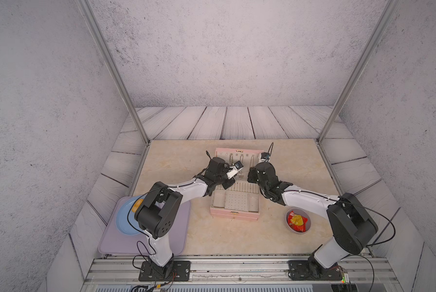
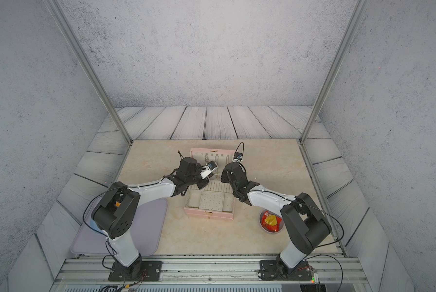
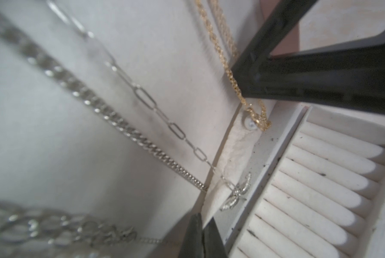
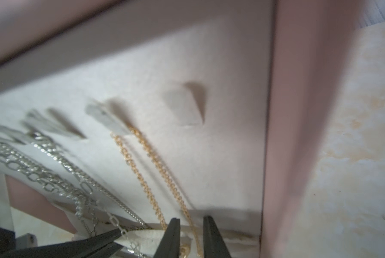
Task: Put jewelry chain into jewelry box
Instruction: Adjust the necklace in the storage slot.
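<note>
gold jewelry chain (image 4: 142, 183) hangs from a lid hook (image 4: 108, 118); right gripper (image 4: 190, 219) jaws straddle 1 strand.

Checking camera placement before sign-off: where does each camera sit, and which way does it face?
Top views: above the arm bases, looking down and forward at the table; left arm, right arm and jewelry box show.
Left wrist: on the left arm, facing the lid lining; left hand fingertips and the right hand's fingers show.
Right wrist: on the right arm, facing the lid's hooks; right hand fingertips and the left hand's show.
Shared: both wrist views show the jewelry chain and silvery chains hanging.
</note>
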